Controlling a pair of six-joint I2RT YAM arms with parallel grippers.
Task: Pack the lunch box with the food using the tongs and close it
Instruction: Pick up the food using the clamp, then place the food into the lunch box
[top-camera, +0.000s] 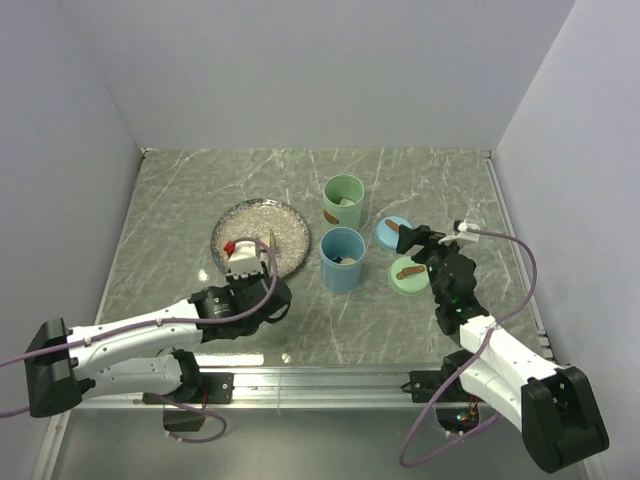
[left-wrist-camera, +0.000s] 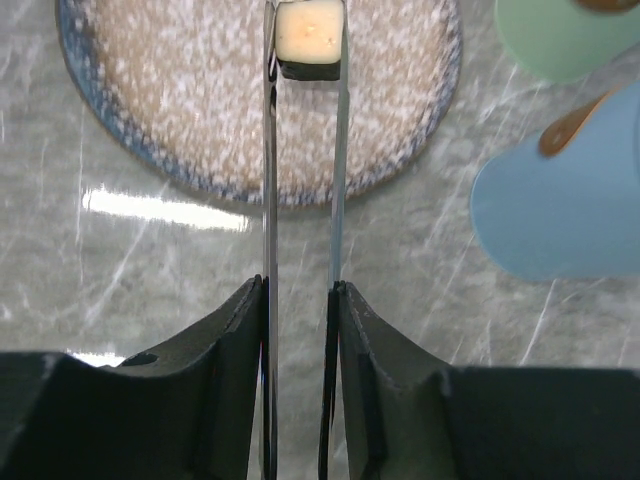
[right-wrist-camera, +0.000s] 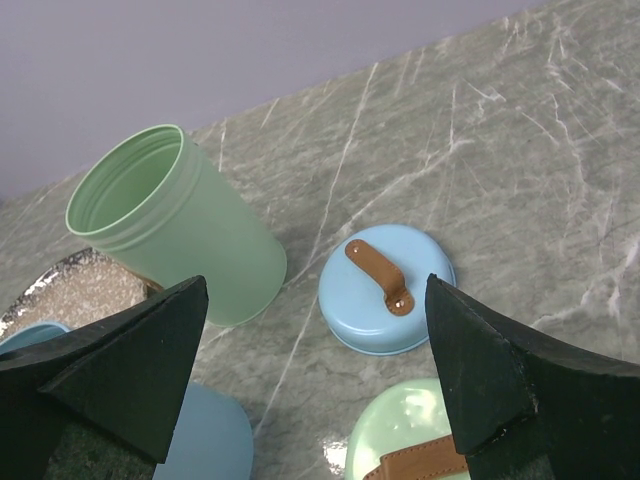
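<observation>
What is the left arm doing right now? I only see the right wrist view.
Observer: The left tool is shut on the tongs.
Operator: Have the tongs got anything?
Observer: Yes, a white-topped cube sits between their tips, over the plate.
Operator: Is anything in the cups yet?
Observer: The top view shows a beige piece in the green cup and a brown piece in the blue cup.
</observation>
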